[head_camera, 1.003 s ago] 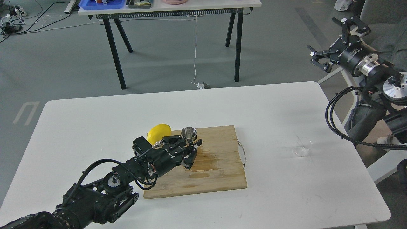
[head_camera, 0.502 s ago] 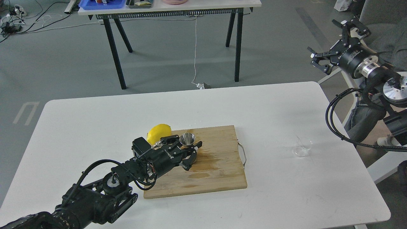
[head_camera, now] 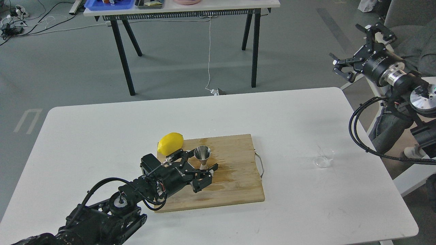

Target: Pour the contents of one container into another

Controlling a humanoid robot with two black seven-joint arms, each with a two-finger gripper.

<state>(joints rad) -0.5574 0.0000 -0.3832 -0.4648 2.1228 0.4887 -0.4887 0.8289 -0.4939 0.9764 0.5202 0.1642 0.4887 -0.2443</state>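
Note:
The steel jigger stands upright on the wooden cutting board, at the edge of a wet patch. My left gripper is open, its two fingers spread on either side of the jigger's waist and base. Far to the right, the clear glass cup sits alone on the white table. Off the table's right edge, my right gripper hangs high in the air, open and with nothing in it, far from the cup.
A yellow lemon lies at the board's back left corner, just behind my left gripper. The board has a metal handle on its right side. A second table with trays stands far behind.
The jigger, held and tilted half a second ago, now stands upright, a little nearer to me on the board. The left gripper's fingers have spread apart. The right gripper has shifted slightly.

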